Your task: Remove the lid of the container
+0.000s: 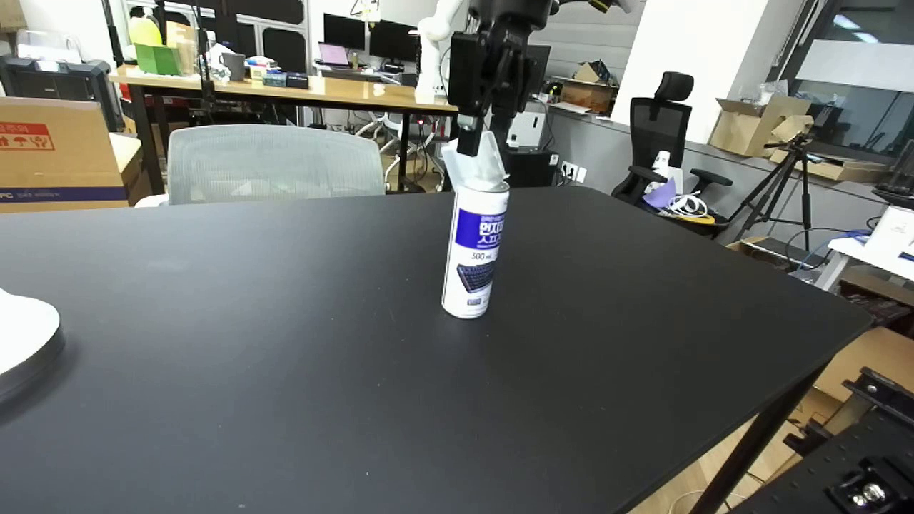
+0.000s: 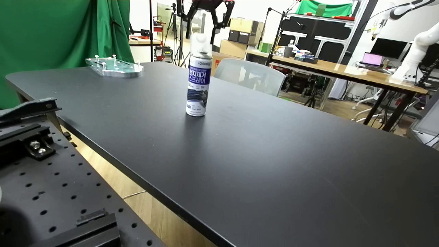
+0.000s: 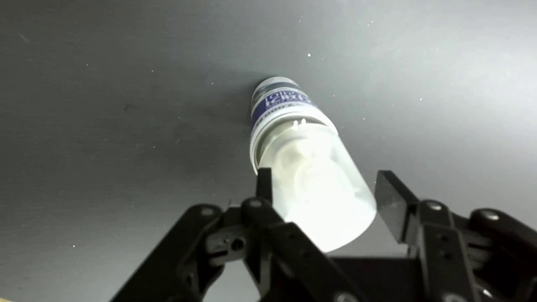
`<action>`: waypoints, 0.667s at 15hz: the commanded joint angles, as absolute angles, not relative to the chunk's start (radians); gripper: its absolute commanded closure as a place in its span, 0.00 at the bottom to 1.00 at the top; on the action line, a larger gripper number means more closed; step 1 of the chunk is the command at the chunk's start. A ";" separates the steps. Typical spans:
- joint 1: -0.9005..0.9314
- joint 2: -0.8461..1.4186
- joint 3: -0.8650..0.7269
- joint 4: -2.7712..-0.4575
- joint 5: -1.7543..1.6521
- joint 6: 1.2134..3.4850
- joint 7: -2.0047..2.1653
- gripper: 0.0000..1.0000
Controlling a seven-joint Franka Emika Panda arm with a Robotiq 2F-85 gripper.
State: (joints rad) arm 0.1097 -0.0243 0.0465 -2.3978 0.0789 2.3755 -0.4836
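Note:
The container (image 1: 471, 260) is a tall slim white spray can with a blue label, standing upright on the black table; it also shows in an exterior view (image 2: 198, 84) and the wrist view (image 3: 281, 100). The lid (image 2: 200, 44), a whitish see-through cap, sits on top of the can. It also shows in an exterior view (image 1: 475, 171) and, very bright, in the wrist view (image 3: 323, 193). My gripper (image 3: 325, 186) is open, its fingers on either side of the lid. A gap shows at the right finger; contact at the left finger cannot be told. The gripper also shows in an exterior view (image 2: 200, 36).
The black table (image 1: 285, 321) carries a white rounded object (image 1: 25, 332) at an exterior view's left edge. A clear plate with posts (image 2: 115, 67) lies at the table's far end. A grey chair (image 1: 275, 164) stands behind the table. A perforated black mount (image 2: 68, 185) is beside the table edge.

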 commanded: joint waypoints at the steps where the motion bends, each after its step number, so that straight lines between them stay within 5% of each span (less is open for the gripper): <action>1: 0.096 -0.013 0.052 -2.366 0.090 2.347 -0.494 0.63; 10: 0.103 -0.068 0.058 -2.419 0.128 2.373 -0.552 0.63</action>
State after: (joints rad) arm 0.1060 -0.0283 0.0481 -2.3957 0.1008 2.3749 -0.5213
